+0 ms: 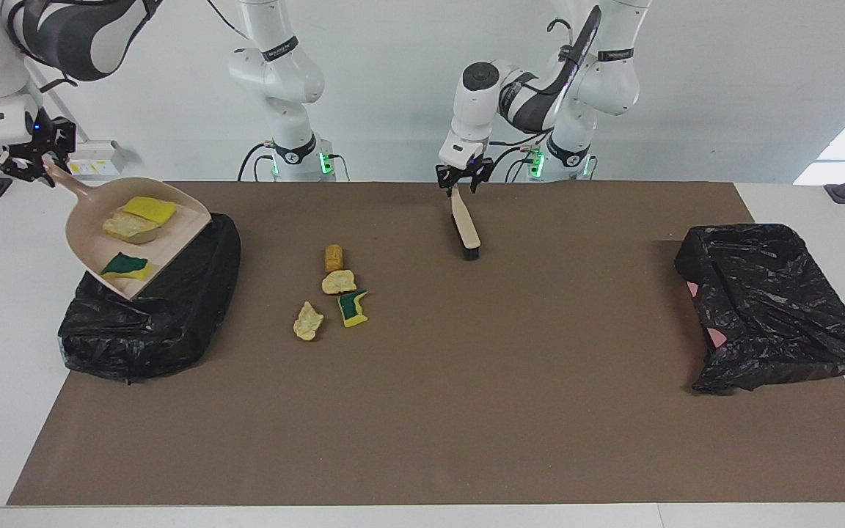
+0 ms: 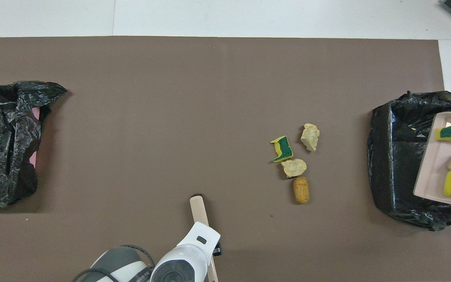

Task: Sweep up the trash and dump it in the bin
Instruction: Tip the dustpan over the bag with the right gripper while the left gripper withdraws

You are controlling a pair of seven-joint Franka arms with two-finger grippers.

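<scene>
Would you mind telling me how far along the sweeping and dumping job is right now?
Done: three scraps lie in the dustpan. In hand: the right pincer holds the dustpan by its handle over the black bin; nothing is tipped out yet. The left pincer is at the brush handle. Left: four scraps on the brown mat need sweeping and dumping.

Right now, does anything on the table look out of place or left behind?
Yes. Four trash scraps lie loose on the brown mat, while the dustpan over the bin carries only three. The other bin's bag sits crumpled and askew.
</scene>
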